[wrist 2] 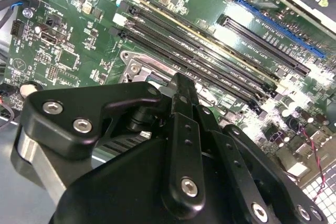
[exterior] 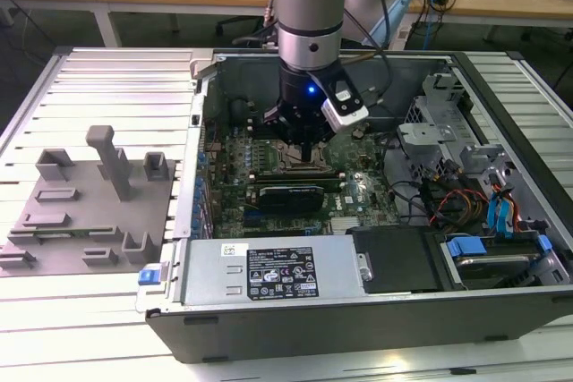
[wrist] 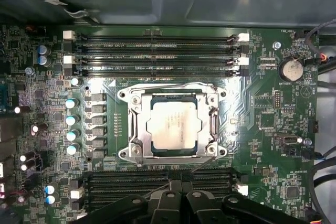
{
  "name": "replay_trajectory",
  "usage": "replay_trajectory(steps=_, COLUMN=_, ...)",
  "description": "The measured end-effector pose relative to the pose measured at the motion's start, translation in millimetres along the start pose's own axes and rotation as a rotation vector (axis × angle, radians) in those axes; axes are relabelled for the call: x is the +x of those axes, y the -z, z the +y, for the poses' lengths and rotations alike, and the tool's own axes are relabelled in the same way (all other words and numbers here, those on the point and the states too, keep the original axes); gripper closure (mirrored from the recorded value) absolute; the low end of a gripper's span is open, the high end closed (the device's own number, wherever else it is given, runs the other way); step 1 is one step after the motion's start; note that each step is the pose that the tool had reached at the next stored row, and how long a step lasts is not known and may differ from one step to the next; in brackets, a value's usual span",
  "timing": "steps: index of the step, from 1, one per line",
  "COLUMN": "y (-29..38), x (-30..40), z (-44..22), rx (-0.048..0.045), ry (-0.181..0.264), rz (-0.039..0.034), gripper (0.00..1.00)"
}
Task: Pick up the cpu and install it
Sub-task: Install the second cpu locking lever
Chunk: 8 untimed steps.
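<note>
The cpu [wrist: 174, 124], a flat square chip with a silvery top, lies flat inside the metal socket frame [wrist: 137, 129] on the green motherboard [wrist: 262, 93] in the first wrist view. My gripper [exterior: 309, 157] hangs just above the socket area inside the open computer case [exterior: 358, 328] in the exterior view. Its black linkage reaches towards the socket in the second wrist view, where the gripper [wrist 2: 181, 80] looks shut with nothing in it. In the first wrist view the gripper [wrist: 181, 187] sits beside the socket, apart from the cpu.
Memory slots [wrist: 157, 51] run along both sides of the socket. A graphics card [exterior: 288, 196], a power supply [exterior: 269, 275] and a drive cage with cables [exterior: 457, 149] crowd the case. A grey fixture [exterior: 81, 212] with blocks stands on the slatted table at the exterior view's left.
</note>
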<state>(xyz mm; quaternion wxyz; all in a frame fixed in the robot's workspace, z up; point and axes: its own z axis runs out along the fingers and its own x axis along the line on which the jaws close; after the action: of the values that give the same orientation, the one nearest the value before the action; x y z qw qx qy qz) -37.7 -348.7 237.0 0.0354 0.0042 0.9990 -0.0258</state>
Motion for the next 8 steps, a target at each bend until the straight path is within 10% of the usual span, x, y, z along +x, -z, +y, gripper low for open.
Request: replay_trajectory(steps=8, y=-0.6, x=10.6, z=-2.9, rx=-0.0008, ry=0.013, rz=-0.0008, gripper=0.89)
